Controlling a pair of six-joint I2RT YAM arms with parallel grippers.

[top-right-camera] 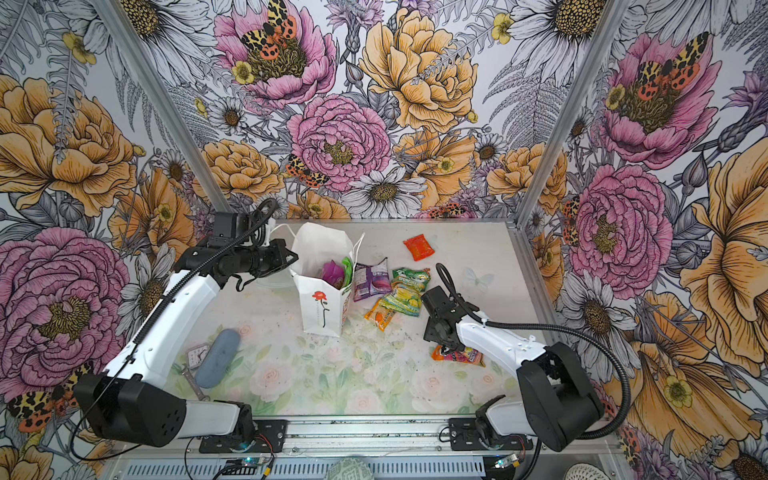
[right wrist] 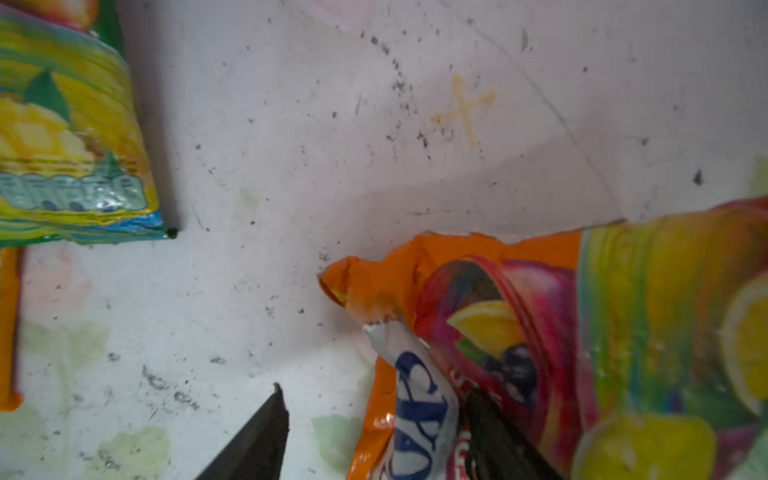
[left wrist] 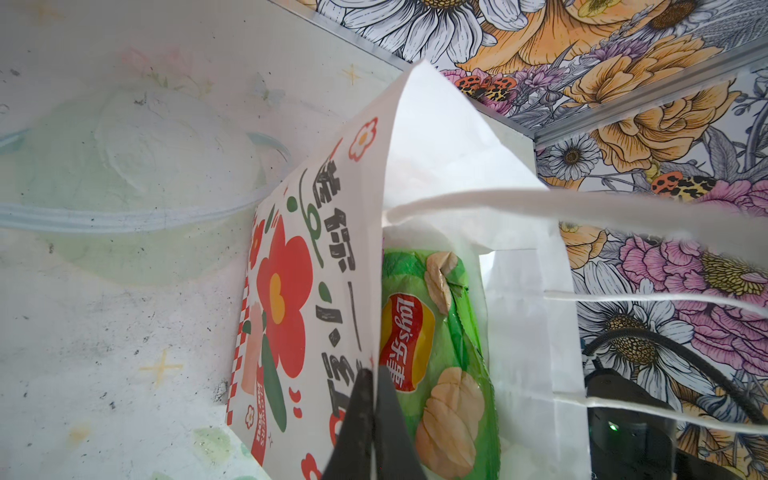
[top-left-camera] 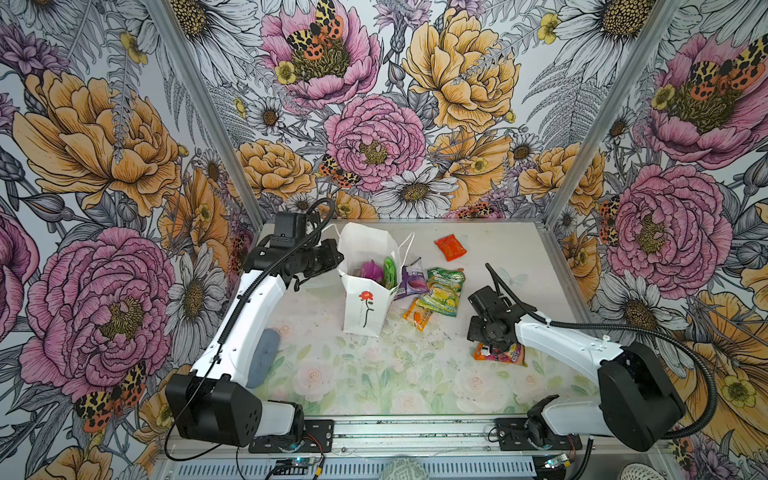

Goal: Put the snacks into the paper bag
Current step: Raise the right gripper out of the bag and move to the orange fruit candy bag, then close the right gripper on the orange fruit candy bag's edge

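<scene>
Pouch (top-right-camera: 371, 282) beside paper bag (top-right-camera: 309, 322); grey case (top-right-camera: 218, 358) apart

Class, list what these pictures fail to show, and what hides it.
Inside paper bag, top views: walls hide most of purple pouch and green chip bag.
Orange-red fruit packet, top views: right arm covers part.
Small orange packet, top views: green-yellow packet overlaps it.
Right wrist view: green-yellow packet blurred, cut by edge.
</scene>
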